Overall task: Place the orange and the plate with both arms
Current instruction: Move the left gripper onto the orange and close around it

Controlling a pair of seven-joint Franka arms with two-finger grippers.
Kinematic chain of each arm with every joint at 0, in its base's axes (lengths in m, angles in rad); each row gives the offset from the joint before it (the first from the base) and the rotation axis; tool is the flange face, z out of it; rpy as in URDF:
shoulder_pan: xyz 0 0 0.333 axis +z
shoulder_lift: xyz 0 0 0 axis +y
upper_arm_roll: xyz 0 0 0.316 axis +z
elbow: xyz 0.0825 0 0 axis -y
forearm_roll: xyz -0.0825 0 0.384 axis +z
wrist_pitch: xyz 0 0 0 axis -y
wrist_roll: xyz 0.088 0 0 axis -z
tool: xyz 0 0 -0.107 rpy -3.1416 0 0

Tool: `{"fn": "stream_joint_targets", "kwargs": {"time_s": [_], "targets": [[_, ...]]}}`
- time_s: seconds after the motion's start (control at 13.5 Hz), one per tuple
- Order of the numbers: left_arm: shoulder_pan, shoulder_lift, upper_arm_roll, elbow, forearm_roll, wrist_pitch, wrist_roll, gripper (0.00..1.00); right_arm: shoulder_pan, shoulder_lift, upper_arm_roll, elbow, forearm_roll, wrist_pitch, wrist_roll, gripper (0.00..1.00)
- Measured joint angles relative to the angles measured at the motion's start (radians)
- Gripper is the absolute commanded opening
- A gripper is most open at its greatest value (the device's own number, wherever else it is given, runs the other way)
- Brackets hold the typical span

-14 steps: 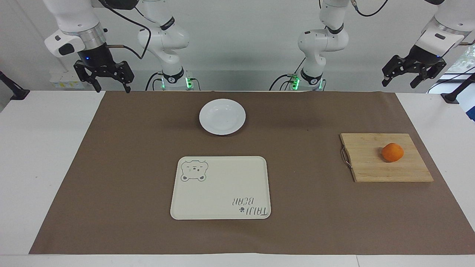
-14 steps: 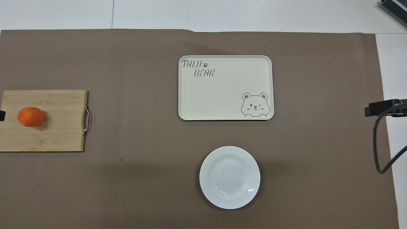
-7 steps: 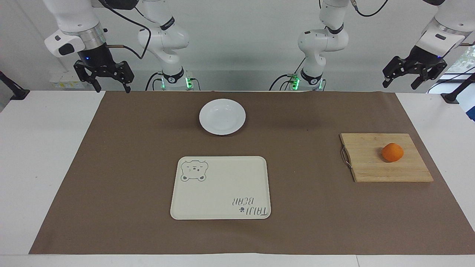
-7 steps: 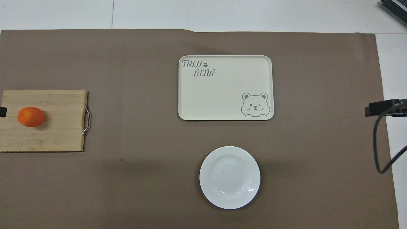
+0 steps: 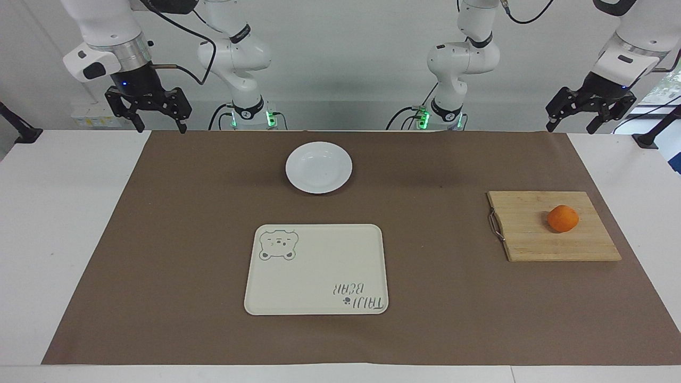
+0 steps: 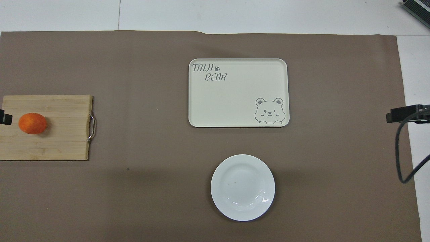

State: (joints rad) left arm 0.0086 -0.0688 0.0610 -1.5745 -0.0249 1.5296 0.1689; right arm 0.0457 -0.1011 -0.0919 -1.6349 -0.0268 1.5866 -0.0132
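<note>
The orange (image 5: 563, 218) lies on a wooden cutting board (image 5: 526, 236) toward the left arm's end of the table; it also shows in the overhead view (image 6: 32, 123). The white plate (image 5: 318, 167) sits empty on the brown mat, near the robots; it also shows in the overhead view (image 6: 242, 187). My left gripper (image 5: 577, 126) hangs open and empty in the air over the mat's edge at the left arm's end, by the cutting board. My right gripper (image 5: 159, 125) hangs open and empty over the middle of the mat's edge at the right arm's end.
A cream tray with a bear drawing (image 5: 316, 268) lies empty in the middle, farther from the robots than the plate; it also shows in the overhead view (image 6: 238, 92). The cutting board (image 6: 63, 127) has a metal handle (image 6: 91, 127) toward the table's middle. A brown mat (image 5: 186, 239) covers most of the table.
My left gripper has come down slightly and moved a little toward the cutting board. The right gripper, orange and plate have not moved.
</note>
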Motion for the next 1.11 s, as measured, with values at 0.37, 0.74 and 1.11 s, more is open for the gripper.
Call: {"fn": "stream_joint_targets", "kwargs": {"time_s": [0.37,0.74,1.11], "targets": [[0.053,0.002,0.003,-0.14,0.0,0.159,0.0,1.0,0.0,0.0,0.0,0.0,0.0,0.0,0.0,1.0],[0.135,0.007,0.005,-0.308,0.0,0.373,0.107,1.0,0.0,0.0,0.0,0.0,0.0,0.0,0.0,1.0],[0.193,0.086,0.005,-0.365,0.0,0.515,0.174,1.0,0.0,0.0,0.0,0.0,0.0,0.0,0.0,1.0]]}}
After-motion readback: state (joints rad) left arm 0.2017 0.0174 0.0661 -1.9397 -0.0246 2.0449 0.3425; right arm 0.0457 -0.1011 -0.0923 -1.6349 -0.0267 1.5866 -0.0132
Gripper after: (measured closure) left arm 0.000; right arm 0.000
